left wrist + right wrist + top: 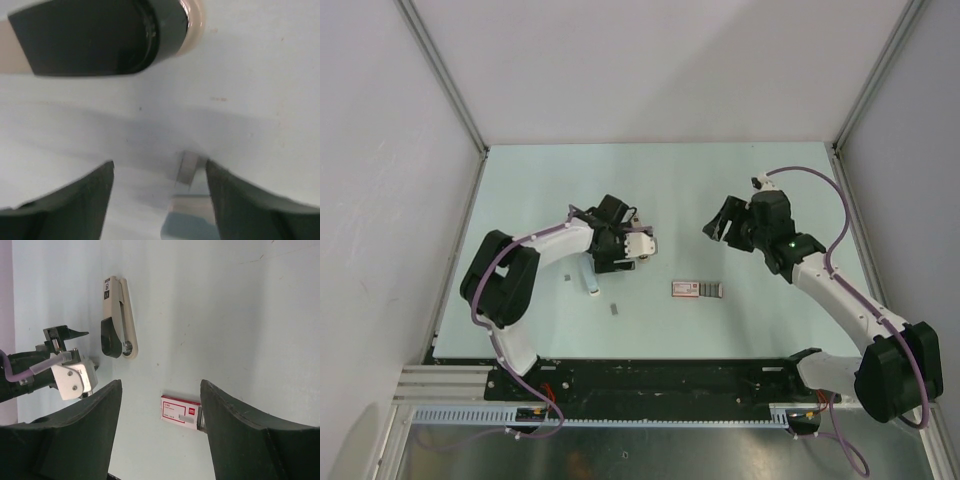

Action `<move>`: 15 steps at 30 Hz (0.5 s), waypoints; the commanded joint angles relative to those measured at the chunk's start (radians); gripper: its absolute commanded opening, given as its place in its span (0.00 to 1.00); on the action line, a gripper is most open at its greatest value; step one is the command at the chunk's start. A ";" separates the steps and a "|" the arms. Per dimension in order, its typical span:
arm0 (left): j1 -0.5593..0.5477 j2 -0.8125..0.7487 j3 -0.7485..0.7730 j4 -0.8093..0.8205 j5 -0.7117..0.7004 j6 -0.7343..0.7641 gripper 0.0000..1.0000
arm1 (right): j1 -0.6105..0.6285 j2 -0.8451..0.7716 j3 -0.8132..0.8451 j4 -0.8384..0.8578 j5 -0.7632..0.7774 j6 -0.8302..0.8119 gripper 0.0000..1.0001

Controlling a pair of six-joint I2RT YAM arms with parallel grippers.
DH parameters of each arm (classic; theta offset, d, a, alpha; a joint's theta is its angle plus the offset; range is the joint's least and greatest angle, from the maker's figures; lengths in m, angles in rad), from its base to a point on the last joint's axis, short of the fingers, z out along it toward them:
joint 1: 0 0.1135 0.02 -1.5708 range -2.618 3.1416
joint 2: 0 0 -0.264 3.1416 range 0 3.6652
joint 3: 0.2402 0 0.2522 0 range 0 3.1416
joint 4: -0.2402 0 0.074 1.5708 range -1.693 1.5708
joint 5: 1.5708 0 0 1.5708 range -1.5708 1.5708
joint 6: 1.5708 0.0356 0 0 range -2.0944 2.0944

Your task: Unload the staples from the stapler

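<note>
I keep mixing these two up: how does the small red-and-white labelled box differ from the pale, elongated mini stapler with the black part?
The red-and-white labelled box is a flat rectangle; the pale mini stapler is long, narrow and round-ended. The box lies crosswise in the middle; the stapler runs near-to-far, further left. Both rest loose on the table, gripped by nothing.

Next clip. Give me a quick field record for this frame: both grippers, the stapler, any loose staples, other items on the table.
left gripper: open, empty, low over the table
right gripper: open, empty
stapler: pale blue, lying on the table beside the left gripper, not gripped
staples: two small grey bits loose on the table near the stapler
red-and-white box: flat on the table between the arms
cream-and-black object: lying just ahead of the left gripper's fingers
</note>
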State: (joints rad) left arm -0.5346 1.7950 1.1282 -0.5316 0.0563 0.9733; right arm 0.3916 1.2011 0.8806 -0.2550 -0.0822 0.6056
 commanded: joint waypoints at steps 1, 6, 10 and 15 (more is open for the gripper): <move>-0.003 0.039 -0.007 -0.016 -0.012 0.047 0.72 | -0.016 0.002 -0.002 0.040 -0.037 -0.012 0.68; -0.004 0.043 -0.012 -0.022 -0.029 0.052 0.58 | -0.022 0.008 -0.002 0.035 -0.035 -0.019 0.64; -0.003 0.045 -0.007 -0.028 -0.031 0.046 0.50 | -0.024 0.009 -0.002 0.033 -0.037 -0.021 0.60; -0.004 0.041 -0.012 -0.036 -0.033 0.035 0.42 | -0.024 0.021 -0.003 0.026 -0.031 -0.028 0.58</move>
State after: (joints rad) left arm -0.5369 1.8114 1.1275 -0.5381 0.0299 0.9997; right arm 0.3710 1.2102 0.8806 -0.2539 -0.1066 0.5991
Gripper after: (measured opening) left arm 0.441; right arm 0.591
